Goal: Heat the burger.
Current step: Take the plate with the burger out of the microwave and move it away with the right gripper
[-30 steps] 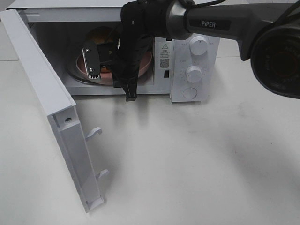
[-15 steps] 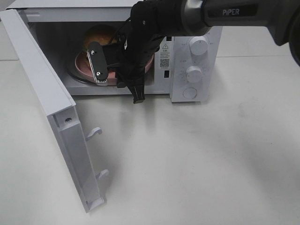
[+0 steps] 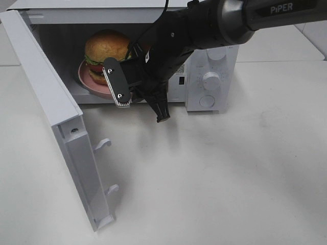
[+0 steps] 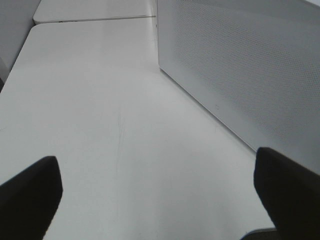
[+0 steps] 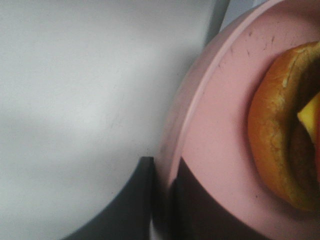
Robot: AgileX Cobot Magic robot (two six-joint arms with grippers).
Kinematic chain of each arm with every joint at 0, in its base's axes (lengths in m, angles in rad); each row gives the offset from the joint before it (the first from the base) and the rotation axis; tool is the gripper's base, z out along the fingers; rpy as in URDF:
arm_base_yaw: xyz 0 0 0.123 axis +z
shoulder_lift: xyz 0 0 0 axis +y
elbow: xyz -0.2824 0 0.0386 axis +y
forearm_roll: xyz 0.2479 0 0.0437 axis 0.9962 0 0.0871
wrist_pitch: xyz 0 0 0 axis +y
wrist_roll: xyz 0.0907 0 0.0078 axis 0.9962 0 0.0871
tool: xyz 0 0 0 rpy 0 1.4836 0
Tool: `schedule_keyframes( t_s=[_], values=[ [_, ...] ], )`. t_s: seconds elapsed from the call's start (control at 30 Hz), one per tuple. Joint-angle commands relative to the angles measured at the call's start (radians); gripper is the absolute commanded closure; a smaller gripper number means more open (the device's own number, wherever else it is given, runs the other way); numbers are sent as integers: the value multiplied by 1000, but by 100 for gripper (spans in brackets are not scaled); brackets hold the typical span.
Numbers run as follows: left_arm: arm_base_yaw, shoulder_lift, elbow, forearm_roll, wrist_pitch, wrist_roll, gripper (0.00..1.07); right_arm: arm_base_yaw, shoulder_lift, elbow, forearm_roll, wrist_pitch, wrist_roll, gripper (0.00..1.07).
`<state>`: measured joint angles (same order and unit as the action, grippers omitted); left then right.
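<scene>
At the microwave point(image 3: 212, 76) mouth, I'm pinching the pink plate point(image 5: 220, 145) rim with my right gripper point(image 5: 162, 200); burger point(image 3: 106, 48) sitting on it, half inside. Next: pulling it further out.

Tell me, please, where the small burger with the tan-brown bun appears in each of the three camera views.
Exterior high: the small burger with the tan-brown bun sits inside the open white microwave, upper left of centre, on the round pink plate.
Left wrist: not in it; only the white table and a perforated white panel show.
Right wrist: the burger fills the right edge.
Shared landmark: the pink plate, in the exterior and right wrist views.
</scene>
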<state>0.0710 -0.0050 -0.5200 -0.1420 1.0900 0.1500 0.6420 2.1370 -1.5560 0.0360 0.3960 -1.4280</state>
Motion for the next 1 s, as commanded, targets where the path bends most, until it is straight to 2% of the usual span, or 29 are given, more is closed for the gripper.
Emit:
schedule_keyframes(
  t_s=[0.03, 0.2, 0.23, 0.3, 0.33, 0.43, 0.63, 1.0],
  values=[
    [-1, -19, 2, 1, -17, -7, 9, -13, -56, 39, 24, -68, -26, 107],
    [-1, -19, 2, 1, -17, -7, 9, -25, -102, 99, 56, -85, -93, 107],
    [-1, -19, 2, 1, -17, -7, 9, -25, -118, 120, 109, -84, -145, 107],
    [-1, -19, 2, 1, -17, -7, 9, -29, -129, 129, 138, -82, -173, 107],
    [-1, -19, 2, 1, -17, -7, 9, -41, -152, 153, 203, -79, -250, 107],
    [-1, -19, 2, 1, -17, -7, 9, -48, -185, 193, 261, -81, -339, 107],
    [-1, -19, 2, 1, -17, -7, 9, -60, -239, 256, 269, -79, -365, 107],
    [-1, -19, 2, 1, -17, -7, 9, -60, -383, 461, 343, -121, -430, 107]
  ],
)
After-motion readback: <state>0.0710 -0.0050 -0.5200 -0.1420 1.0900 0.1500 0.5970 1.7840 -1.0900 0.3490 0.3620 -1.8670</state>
